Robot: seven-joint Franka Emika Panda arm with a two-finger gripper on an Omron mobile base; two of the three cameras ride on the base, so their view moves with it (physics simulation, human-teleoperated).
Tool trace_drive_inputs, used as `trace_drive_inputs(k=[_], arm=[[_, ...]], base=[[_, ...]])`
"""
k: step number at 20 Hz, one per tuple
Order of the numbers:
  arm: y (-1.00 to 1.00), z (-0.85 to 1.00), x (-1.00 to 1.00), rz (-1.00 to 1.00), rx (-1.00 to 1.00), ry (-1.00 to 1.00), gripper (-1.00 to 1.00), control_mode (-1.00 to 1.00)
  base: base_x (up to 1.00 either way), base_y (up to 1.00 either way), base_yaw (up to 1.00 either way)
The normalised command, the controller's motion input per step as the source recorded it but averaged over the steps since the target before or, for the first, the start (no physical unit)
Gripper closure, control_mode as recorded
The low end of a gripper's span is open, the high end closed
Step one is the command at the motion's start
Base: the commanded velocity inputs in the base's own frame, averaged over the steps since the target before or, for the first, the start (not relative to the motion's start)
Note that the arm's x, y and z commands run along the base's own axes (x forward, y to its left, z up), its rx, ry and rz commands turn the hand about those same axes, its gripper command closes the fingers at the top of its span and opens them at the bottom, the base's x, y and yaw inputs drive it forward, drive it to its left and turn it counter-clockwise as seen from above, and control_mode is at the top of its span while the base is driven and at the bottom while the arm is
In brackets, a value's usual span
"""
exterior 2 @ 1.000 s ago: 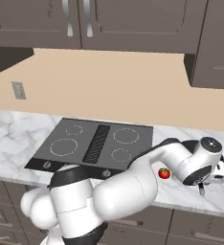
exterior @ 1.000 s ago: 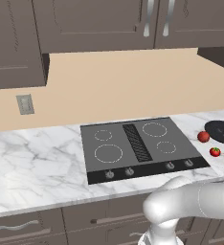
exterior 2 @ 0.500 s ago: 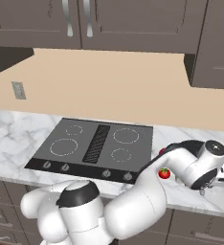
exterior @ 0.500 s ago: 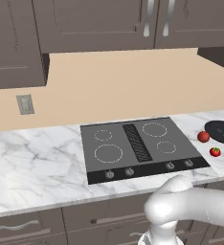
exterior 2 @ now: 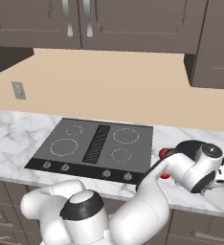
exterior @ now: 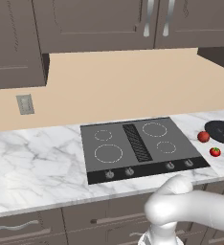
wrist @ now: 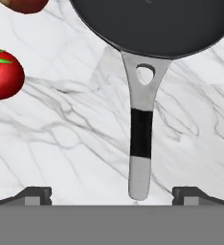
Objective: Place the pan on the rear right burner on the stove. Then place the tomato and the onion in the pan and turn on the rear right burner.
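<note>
The black pan (wrist: 152, 24) lies on the marble counter right of the stove (exterior: 138, 146), its grey handle (wrist: 141, 134) pointing toward me. My gripper (wrist: 113, 195) is open, with its fingertips (wrist: 35, 194) on either side of the handle's end and not touching it. The bright red tomato (wrist: 4, 74) with its green top sits left of the handle, and the duller onion (wrist: 25, 5) lies beyond it beside the pan rim. From the left base the pan (exterior: 221, 131), onion (exterior: 203, 137) and tomato (exterior: 215, 152) sit near the right edge. The rear right burner (exterior: 154, 129) is bare.
Four knobs (exterior: 129, 171) line the stove's front edge, and a black vent grille (exterior: 137, 142) runs down its middle. My white arm (exterior 2: 181, 167) reaches over the counter's front right. Dark cabinets (exterior: 99, 21) hang above. A wall outlet (exterior: 25, 104) is at the left.
The arm's elbow has swung lower and my hand has eased slightly right and down over the counter by the pan. The jaws have stayed open; pan, tomato and onion have not moved.
</note>
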Motion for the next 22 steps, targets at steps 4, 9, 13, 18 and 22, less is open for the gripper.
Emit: trace_drive_inputs(k=[4, 9, 13, 18, 22], arm=[[-0.16, -0.14, 0.03, 0.00, 0.00, 0.00, -1.00, -1.00], [-0.14, -0.12, 0.08, 0.00, 0.00, 0.00, -1.00, -1.00], [-0.06, -0.06, 0.15, 0.00, 0.00, 0.00, -1.00, -1.00], [-0.03, -0.07, 0.14, 0.00, 0.00, 0.00, -1.00, -1.00], [-0.09, -0.10, 0.05, 0.00, 0.00, 0.00, -1.00, -1.00]], base=[[0.00, 0.00, 0.00], [0.00, 0.00, 0.00], [0.00, 0.00, 0.00], [0.00, 0.00, 0.00], [0.00, 0.00, 0.00]])
